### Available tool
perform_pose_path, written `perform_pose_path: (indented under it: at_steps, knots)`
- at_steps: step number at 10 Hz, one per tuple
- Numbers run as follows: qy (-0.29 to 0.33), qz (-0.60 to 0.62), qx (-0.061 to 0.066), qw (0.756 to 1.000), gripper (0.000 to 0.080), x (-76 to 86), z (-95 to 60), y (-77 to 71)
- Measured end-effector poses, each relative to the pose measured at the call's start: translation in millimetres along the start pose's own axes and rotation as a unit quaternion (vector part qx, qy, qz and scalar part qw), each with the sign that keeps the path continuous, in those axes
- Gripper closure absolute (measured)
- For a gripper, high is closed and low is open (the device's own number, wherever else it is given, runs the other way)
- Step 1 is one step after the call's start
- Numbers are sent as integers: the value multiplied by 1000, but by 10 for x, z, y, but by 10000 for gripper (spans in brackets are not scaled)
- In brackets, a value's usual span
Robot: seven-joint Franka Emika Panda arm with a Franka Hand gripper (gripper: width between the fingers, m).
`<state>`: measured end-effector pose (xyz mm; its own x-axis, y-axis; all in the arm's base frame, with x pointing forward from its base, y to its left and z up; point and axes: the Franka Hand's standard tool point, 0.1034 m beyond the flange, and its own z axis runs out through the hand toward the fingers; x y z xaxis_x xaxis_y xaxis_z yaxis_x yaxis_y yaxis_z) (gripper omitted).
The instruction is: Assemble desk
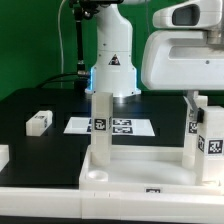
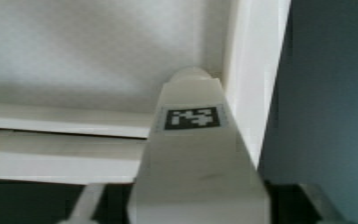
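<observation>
The white desk tabletop [image 1: 140, 168] lies at the front of the table with its rimmed side up. One white tagged leg [image 1: 101, 125] stands upright in its corner on the exterior view's left. A second tagged leg [image 1: 198, 135] stands upright at the corner on the right. My gripper [image 1: 197, 100] hangs straight over this leg, with a finger on each side of its top. In the wrist view the leg [image 2: 194, 150] fills the middle between my gripper's [image 2: 201, 205] fingers [image 2: 87, 203]. A dark finger pad shows on each side of it. The tabletop's inner face [image 2: 87, 80] lies beyond.
A loose white leg [image 1: 38, 121] lies on the black table at the exterior view's left, and another white part [image 1: 3, 155] sits at the left edge. The marker board [image 1: 125, 126] lies behind the tabletop. The arm's base [image 1: 112, 65] stands at the back.
</observation>
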<state>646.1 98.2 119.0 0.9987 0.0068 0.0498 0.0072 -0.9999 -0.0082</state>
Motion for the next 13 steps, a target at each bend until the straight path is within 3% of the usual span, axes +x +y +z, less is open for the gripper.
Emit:
perform_pose_path:
  at_steps: [1,3,6,9,13]
  knots:
    - [0,9,0,1000,511,0,1,1]
    - [0,17,0,1000,511,0,1,0]
    - [0,187,2,982,511,-4,8,-6]
    - [-1,325,13,945,511,-3,17,5]
    - [-7,500,17,866,511,-2,24,19]
